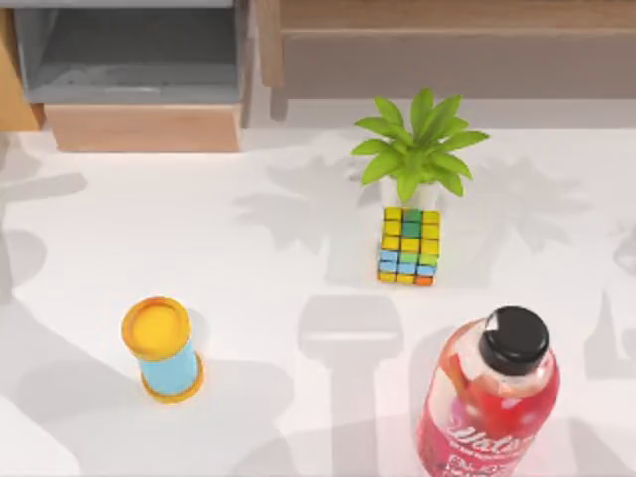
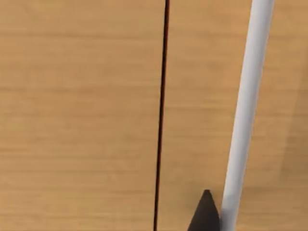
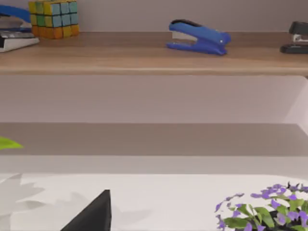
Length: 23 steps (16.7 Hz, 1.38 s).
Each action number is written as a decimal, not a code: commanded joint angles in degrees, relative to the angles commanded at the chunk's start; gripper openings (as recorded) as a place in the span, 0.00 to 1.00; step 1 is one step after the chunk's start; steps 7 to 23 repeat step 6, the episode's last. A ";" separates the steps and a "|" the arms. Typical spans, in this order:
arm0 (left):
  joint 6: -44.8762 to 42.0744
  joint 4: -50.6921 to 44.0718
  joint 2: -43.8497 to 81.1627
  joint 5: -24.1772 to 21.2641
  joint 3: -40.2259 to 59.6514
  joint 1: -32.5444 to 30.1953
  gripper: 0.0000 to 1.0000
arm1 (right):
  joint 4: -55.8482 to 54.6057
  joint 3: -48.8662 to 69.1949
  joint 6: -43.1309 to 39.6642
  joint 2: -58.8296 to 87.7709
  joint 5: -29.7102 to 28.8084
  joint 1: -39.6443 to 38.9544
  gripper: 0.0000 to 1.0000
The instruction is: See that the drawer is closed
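Drawer point(image 1: 139, 75) was seen at the far left of the counter point(image 1: 248, 268), pulled out, grey inside exposed, tan front panel facing the near side. Just right of it a longer wood-edged grey cabinet rail point(image 1: 447, 50) ran along the far edge. A potted green plant point(image 1: 417, 149) stood right of centre, and a colourful puzzle cube point(image 1: 408, 244) sat just near of it, touching or almost touching the pot. A yellow-lidded blue cylinder point(image 1: 164, 348) stood upright at near left, well apart from the drawer. A red bottle with a black cap point(image 1: 492, 402) stood at near right.

In the left wrist view, tan wood grain with a thin dark vertical seam point(image 2: 161, 115) was shown close up, crossed by a pale rod point(image 2: 245, 115); one dark fingertip point(image 2: 205, 214) of the left arm sat just beside the rod. Whether the left jaws were wide or narrow cannot be told.

In the right wrist view, a wooden shelf point(image 3: 154, 57) carried a second cube point(image 3: 53, 18), a blue stapler point(image 3: 199, 37) and a black stapler point(image 3: 296, 41). A purple-flowered plant point(image 3: 269, 209) and one dark fingertip point(image 3: 94, 214) were seen on the near side; the right jaws' opening cannot be told.
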State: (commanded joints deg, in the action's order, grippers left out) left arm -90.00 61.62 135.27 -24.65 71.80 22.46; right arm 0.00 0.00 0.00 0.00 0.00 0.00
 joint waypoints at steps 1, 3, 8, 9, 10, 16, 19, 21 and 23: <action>0.00 0.00 0.00 0.00 0.00 0.00 1.00 | 0.00 0.00 0.00 0.00 0.00 0.00 1.00; 0.00 0.00 0.00 0.00 0.00 0.00 1.00 | 0.00 0.00 0.00 0.00 0.00 0.00 1.00; 0.00 0.00 0.00 0.00 0.00 0.00 1.00 | 0.00 0.00 0.00 0.00 0.00 0.00 1.00; 0.00 0.00 0.00 0.00 0.00 0.00 1.00 | 0.00 0.00 0.00 0.00 0.00 0.00 1.00; 0.00 0.00 0.00 0.00 0.00 0.00 1.00 | 0.00 0.00 0.00 0.00 0.00 0.00 1.00; 0.00 0.00 0.00 0.00 0.00 0.00 1.00 | 0.00 0.00 0.00 0.00 0.00 0.00 1.00; 0.00 0.00 0.00 0.00 0.00 0.00 1.00 | 0.00 0.00 0.00 0.00 0.00 0.00 1.00; 0.00 0.00 0.00 0.00 0.00 0.00 1.00 | 0.00 0.00 0.00 0.00 0.00 0.00 1.00; 0.00 0.00 0.00 0.00 0.00 0.00 1.00 | 0.00 0.00 0.00 0.00 0.00 0.00 1.00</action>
